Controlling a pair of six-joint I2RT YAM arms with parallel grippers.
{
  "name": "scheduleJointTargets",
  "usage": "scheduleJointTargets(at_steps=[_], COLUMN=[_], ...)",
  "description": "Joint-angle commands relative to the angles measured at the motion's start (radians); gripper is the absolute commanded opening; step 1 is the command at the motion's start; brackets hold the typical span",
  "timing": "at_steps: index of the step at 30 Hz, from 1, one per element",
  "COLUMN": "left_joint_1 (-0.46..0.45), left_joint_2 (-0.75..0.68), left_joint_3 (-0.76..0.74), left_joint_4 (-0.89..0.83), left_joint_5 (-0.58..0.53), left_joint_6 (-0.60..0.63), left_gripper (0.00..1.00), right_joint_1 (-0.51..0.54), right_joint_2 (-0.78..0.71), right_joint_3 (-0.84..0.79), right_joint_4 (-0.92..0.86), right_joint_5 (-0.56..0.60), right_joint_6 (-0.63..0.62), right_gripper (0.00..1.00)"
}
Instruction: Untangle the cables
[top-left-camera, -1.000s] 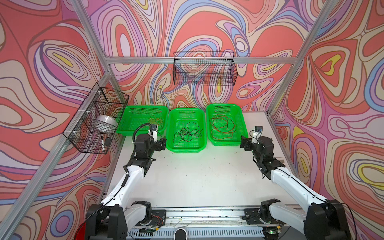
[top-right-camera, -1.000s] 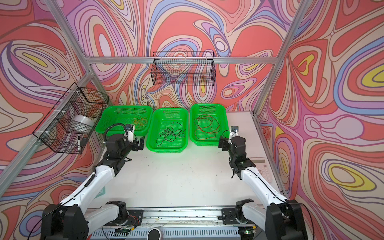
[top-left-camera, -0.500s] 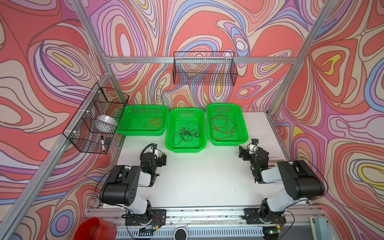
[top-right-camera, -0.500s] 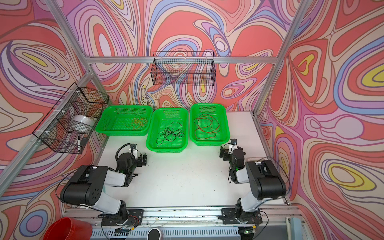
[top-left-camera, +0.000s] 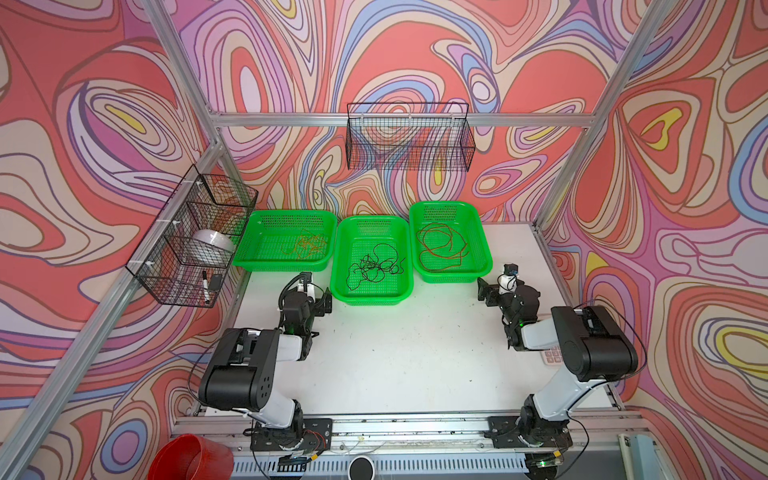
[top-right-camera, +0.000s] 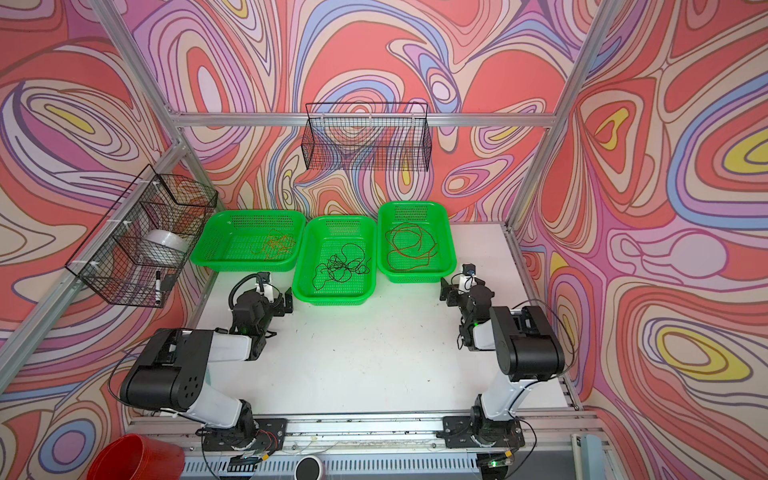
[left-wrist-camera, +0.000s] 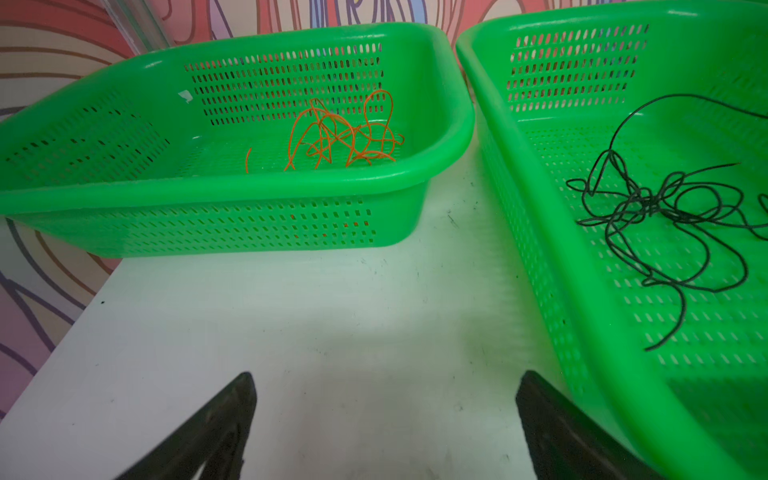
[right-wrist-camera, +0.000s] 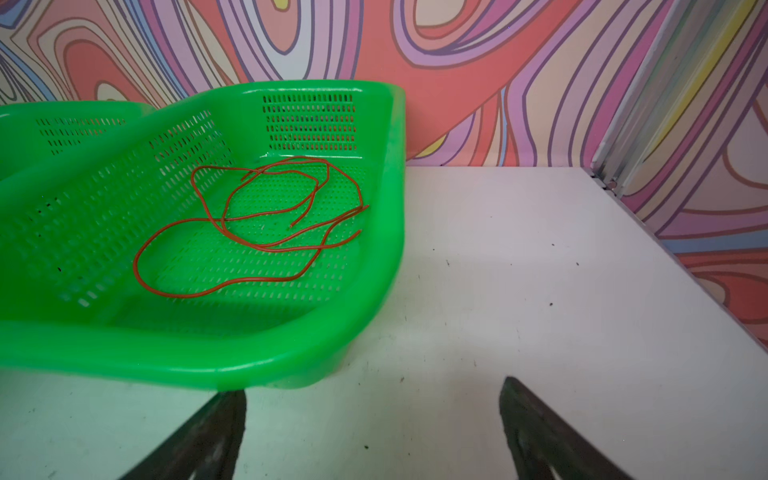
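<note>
Top views both show the orange cable (top-left-camera: 306, 245) as a small tangle in the right part of the left basket (top-left-camera: 286, 266). The black cable (top-left-camera: 372, 270) is a knotted bunch of loops in the middle basket (top-left-camera: 372, 297), which sits a little nearer than its neighbours. The red cable (top-left-camera: 441, 248) lies in wide, loose loops on the floor of the right basket (top-left-camera: 453, 277). Each cable lies wholly inside its own basket, and the three green baskets stand in a row along the far edge of the white table (top-left-camera: 407, 361).

The left gripper (left-wrist-camera: 384, 376) hangs low over bare table, just on the near side of the gap between the left and middle baskets. Its jaws are spread wide with nothing between them. The right gripper (right-wrist-camera: 374, 386) hangs by the near right corner of the right basket, jaws likewise spread and empty.

Both arms are folded back toward their bases at the near edge. A red bucket (top-left-camera: 187, 457) stands below the table's near left corner.
</note>
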Motion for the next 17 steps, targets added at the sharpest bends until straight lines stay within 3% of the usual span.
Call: scheduleJointTargets(at_steps=[1, 17], left_joint_1=[0.004, 0.004], left_joint_2=[-0.003, -0.005], left_joint_3=[0.006, 0.006], left_joint_4=[-0.006, -0.009], left_joint_5=[-0.017, -0.017], left_joint_6=[-0.020, -0.021], left_gripper=[1.00, 1.00], right_joint_1=[-0.001, -0.002], right_joint_2=[-0.011, -0.008], right_joint_3=[0.030, 0.021], right_joint_4=[-0.073, -0.046], right_joint_5=[0.015, 0.028], right_joint_6=[0.014, 0.011], right_gripper=[0.98, 0.98])
